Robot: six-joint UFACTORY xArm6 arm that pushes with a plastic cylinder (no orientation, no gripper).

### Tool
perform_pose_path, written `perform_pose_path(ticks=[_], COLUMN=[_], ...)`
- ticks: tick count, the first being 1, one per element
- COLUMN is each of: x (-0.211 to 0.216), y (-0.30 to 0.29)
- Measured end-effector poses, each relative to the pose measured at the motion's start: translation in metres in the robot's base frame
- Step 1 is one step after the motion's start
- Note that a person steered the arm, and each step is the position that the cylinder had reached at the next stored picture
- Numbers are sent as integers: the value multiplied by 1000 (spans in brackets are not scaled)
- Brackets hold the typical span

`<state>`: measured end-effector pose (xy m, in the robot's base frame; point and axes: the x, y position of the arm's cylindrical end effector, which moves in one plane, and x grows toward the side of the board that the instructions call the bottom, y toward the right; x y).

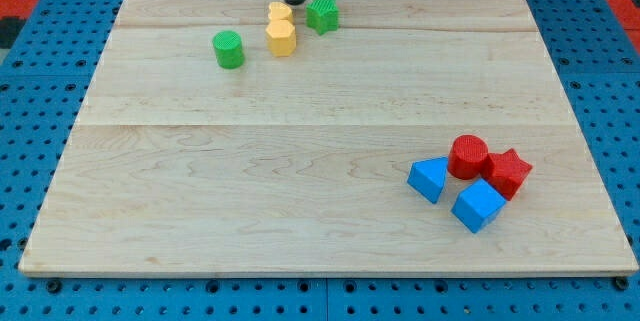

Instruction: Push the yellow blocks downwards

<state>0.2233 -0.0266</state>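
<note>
Two yellow blocks sit near the view's top, left of centre: a small one at the top and a hexagonal one just below it, touching it. My tip stands at the board's top edge, just right of and slightly above the small yellow block, between it and a green star-shaped block. A green cylinder lies left of the yellow pair.
At the view's lower right is a cluster: a red cylinder, a red star-shaped block, a blue triangular block and a blue cube. The wooden board lies on a blue pegboard surface.
</note>
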Motion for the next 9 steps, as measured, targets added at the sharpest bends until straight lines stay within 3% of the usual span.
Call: perform_pose_path(ticks=[1, 2, 3, 7, 8, 9], x=[25, -1, -27, 110, 107, 143], y=[-23, -27, -67, -13, 19, 66])
